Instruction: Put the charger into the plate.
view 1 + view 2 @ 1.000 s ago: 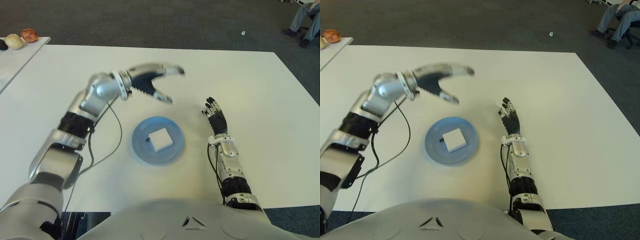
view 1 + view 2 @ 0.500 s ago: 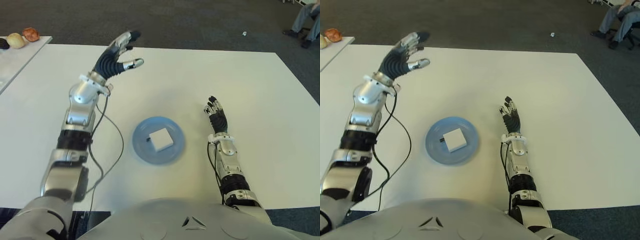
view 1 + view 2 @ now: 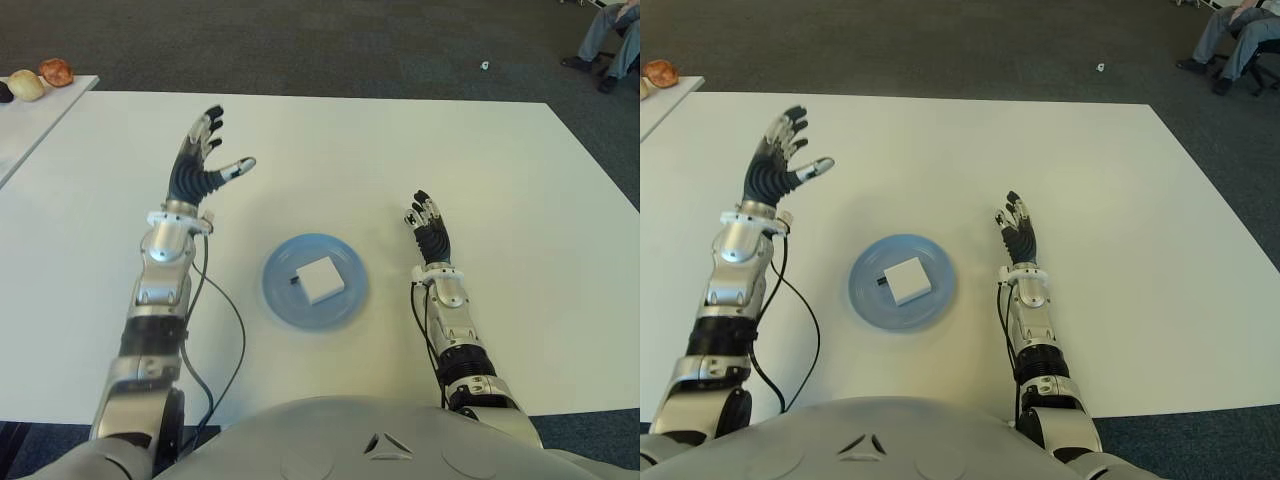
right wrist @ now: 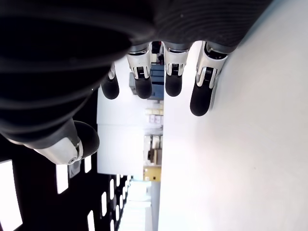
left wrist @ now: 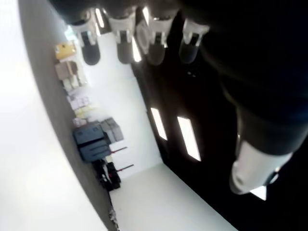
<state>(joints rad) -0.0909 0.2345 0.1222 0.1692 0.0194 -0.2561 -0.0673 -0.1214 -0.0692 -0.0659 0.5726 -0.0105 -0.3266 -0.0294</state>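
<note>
A white square charger (image 3: 319,279) lies inside the round blue plate (image 3: 282,305) near the front middle of the white table. My left hand (image 3: 204,160) is to the left of the plate and farther back, fingers spread and holding nothing. On the plate's right side my right hand (image 3: 426,221) shows with its fingers straight and nothing in it. Both wrist views show straight fingers with an empty palm.
The white table (image 3: 520,170) stretches wide around the plate. A side table at the far left carries round food items (image 3: 41,77). A seated person's legs (image 3: 609,40) show at the far right, on the dark carpet.
My left arm has swung from above and behind the plate back to the left, its hand now lower and nearer. The charger, plate and right hand have stayed put.
</note>
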